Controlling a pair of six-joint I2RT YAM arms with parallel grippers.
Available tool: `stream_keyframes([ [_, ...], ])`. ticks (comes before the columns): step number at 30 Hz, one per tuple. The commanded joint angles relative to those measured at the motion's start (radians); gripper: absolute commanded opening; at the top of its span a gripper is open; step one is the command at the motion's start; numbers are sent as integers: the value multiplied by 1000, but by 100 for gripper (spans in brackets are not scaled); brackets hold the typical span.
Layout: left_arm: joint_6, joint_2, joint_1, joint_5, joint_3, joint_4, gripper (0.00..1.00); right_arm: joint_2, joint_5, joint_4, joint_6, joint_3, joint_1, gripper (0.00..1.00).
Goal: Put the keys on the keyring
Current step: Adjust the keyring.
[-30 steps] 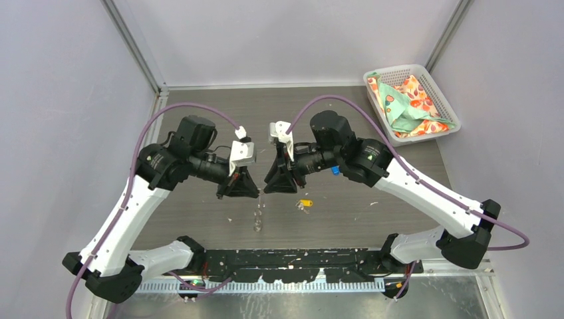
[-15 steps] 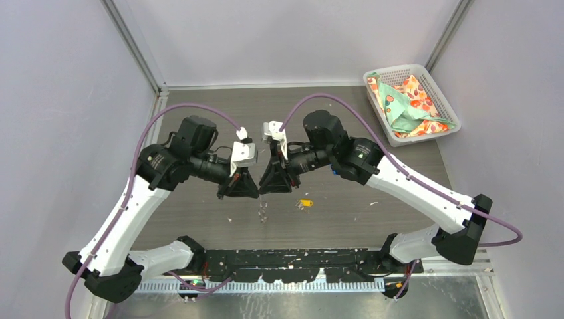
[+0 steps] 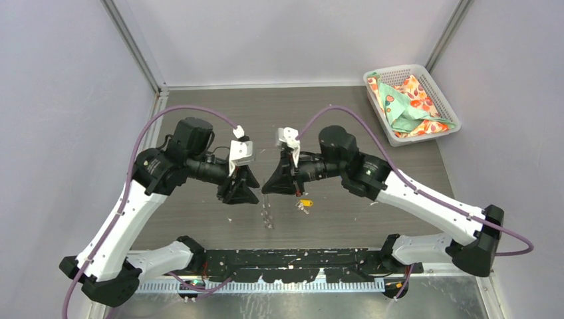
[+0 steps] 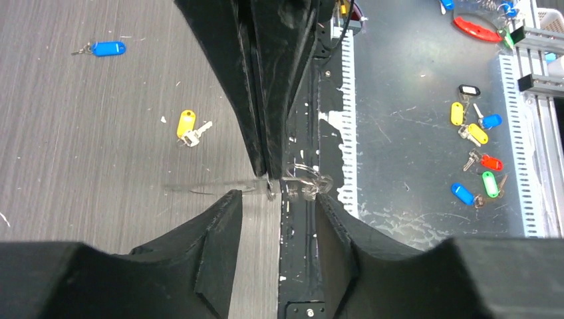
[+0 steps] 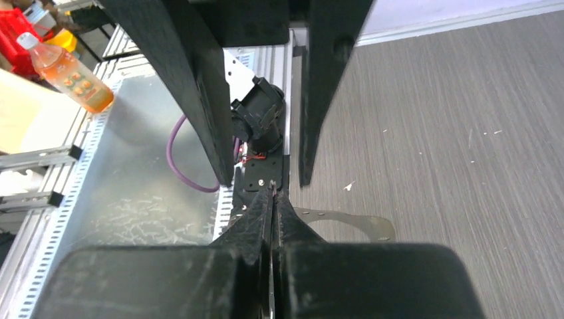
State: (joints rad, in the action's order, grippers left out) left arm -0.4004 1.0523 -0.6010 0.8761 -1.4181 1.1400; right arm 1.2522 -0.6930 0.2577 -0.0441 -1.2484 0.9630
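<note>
left pincer [image 4: 278,203] is open and holding nothing, its fingers standing either side of the right pincer's tips. right pincer [image 5: 272,193] is clamped fully shut and looks to have the keyring [image 3: 267,216] by a sliver at the very fingertips. the rest dangles straight below those tips, with the metal fitting [image 4: 306,185] hanging just beside them; can't tell whether the low end touches the table [image 4: 100,146]. neither key is threaded yet. yellow key [image 4: 186,125] lies flat on the table below the right pincer, slightly back toward its wrist. blue key [image 4: 106,48] lies further back the same way, well apart from both pincers. risks from here: 1) the grip is a tip pinch on thin floppy cord, so any jerk or swing of the fitting could pull it out and drop the ring onto the table. 2) the left fingers bracket the right tips closely, so a skewed retreat could clip them or snag the loop and drag it free. 3) the loop hangs limp and looks blurred, probably swaying; held one-handed it gives no steady opening to feed a key through. 4) the keys are tiny and flat, so a left pincer coming down off-centre would likely skate one away rather than lift it. 5) the yellow key sits almost under the dangling ring, so a reach for it could tangle the two
</note>
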Motion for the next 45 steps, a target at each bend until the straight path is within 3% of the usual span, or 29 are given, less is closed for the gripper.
stream_keyframes([
  [1,43,-68,-4,2,6,-38,49,-153,87,-476,-141,163,5,1],
  [9,61,-109,-4,-41,47,-99,50,-237,140,-838,-272,337,9,1],
  [19,303,-101,-5,39,36,-339,48,-247,158,-1062,-363,436,13,1],
  [26,337,-106,-5,49,35,-378,44,-210,172,-1232,-447,475,15,1],
  [34,459,-110,-4,59,22,-468,44,-157,191,-1264,-438,474,39,1],
  [40,452,-131,-3,35,31,-476,39,-135,201,-1271,-439,468,53,1],
  [45,450,-137,-4,12,27,-472,40,-150,208,-1206,-402,471,70,1],
])
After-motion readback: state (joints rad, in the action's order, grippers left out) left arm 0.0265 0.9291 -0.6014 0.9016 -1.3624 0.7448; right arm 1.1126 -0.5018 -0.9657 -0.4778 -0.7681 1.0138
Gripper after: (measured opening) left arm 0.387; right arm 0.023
